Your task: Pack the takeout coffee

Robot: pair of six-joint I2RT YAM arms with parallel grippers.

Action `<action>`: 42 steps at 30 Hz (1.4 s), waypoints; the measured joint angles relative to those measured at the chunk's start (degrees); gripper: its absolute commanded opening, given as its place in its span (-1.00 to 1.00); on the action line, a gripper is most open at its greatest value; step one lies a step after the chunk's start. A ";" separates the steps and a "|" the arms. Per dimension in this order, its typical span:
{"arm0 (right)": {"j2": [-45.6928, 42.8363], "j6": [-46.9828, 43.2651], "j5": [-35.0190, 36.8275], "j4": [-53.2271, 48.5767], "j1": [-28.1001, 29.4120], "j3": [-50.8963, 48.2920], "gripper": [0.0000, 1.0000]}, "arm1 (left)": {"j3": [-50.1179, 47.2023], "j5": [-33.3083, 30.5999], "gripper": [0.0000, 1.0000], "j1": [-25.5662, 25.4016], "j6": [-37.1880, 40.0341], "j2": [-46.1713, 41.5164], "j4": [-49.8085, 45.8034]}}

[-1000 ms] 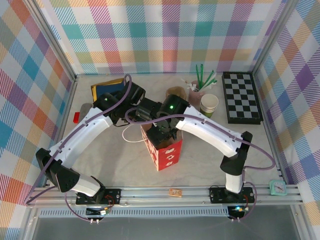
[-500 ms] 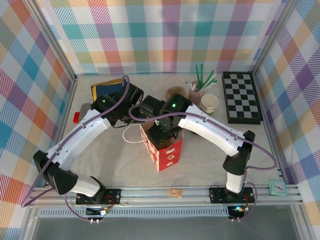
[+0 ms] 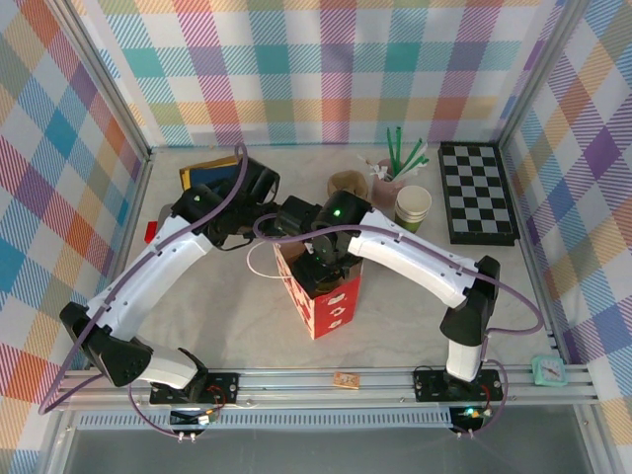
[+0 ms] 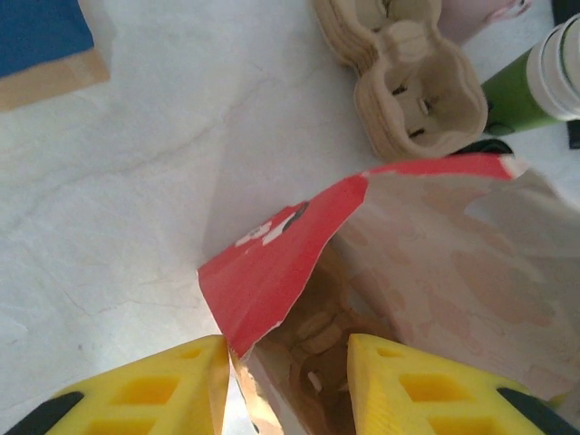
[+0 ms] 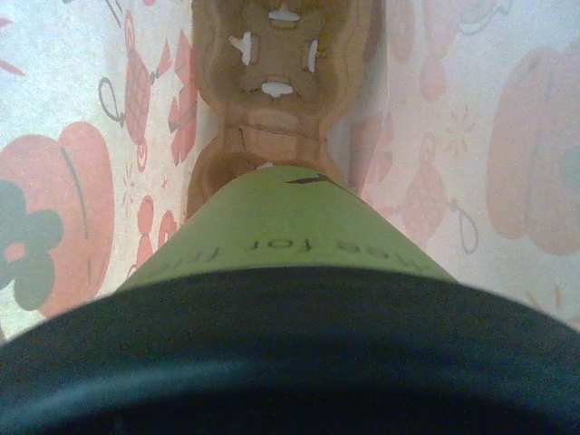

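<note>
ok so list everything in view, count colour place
paper bag: 1, red, centre
takeout coffee: 1, green, black lid, in bag
pulp tray: 1, brown, bag bottom
spare pulp tray: at least 1, brown, behind bag
lidless cups: about 3, stacked, green-cream, beside pink cup
pink cup: 1, green straws in it, back centre
checkerboard: 1, black-white, back right
book: 1, blue, back left
clock: 1, teal, near right
left end effector: 1, yellow, astride bag rim
right end effector: 1, black, inside bag
</note>
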 measured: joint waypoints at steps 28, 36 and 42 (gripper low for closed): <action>-0.81 -1.99 -4.02 4.04 -0.31 -3.76 0.09 | 6.51 -1.20 -0.66 2.19 8.20 7.30 -2.62; -0.81 -2.16 -4.66 4.68 -0.66 -4.96 0.09 | 6.43 -0.31 -0.85 2.34 9.31 8.44 -2.38; -0.81 -2.14 -4.66 5.33 -0.90 -5.44 0.10 | 6.40 -0.33 -0.89 2.45 9.31 8.46 -2.23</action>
